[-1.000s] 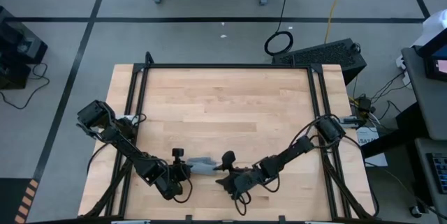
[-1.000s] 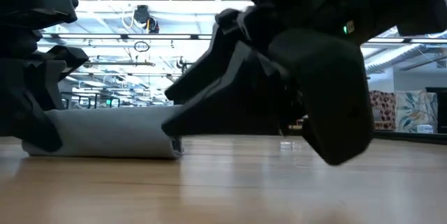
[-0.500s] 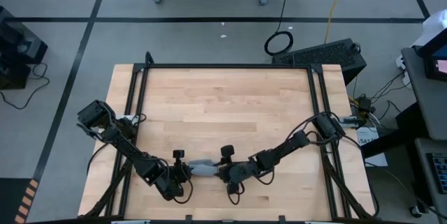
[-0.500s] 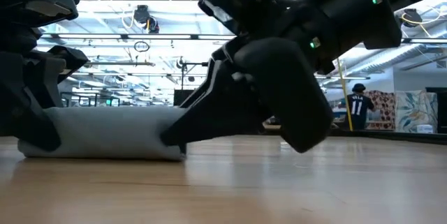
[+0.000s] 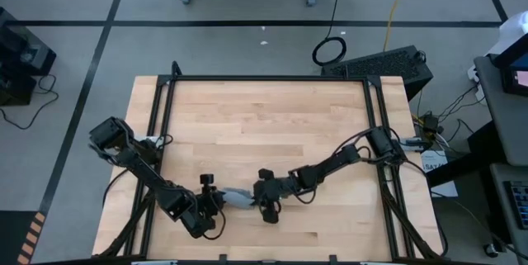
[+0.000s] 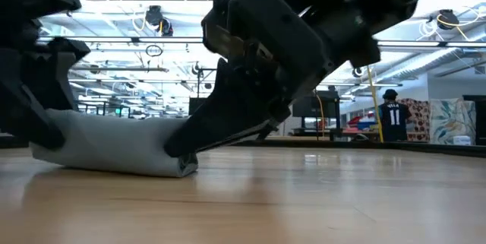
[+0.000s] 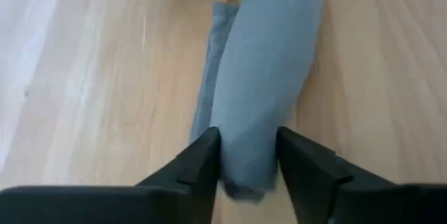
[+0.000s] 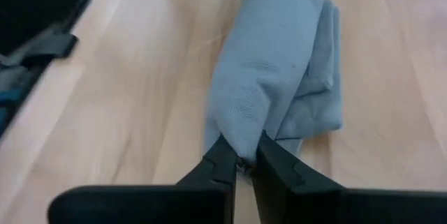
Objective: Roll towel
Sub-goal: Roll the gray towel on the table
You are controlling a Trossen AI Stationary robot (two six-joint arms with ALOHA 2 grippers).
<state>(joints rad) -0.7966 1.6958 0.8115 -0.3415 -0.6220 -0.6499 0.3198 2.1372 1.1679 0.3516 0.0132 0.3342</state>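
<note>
Already rolled into a short bundle, the towel (image 5: 238, 196) lies on the table (image 5: 272, 125) near its front edge, long axis running left to right between the two arms. At its left end the left gripper (image 7: 249, 155) straddles the roll, fingers parted around it and touching its sides. At the right end the right gripper (image 8: 241, 160) pinches a fold of the cloth, jaws pressed nearly together. Each gripper meets the roll end-on, so neither arm is nearer.
</note>
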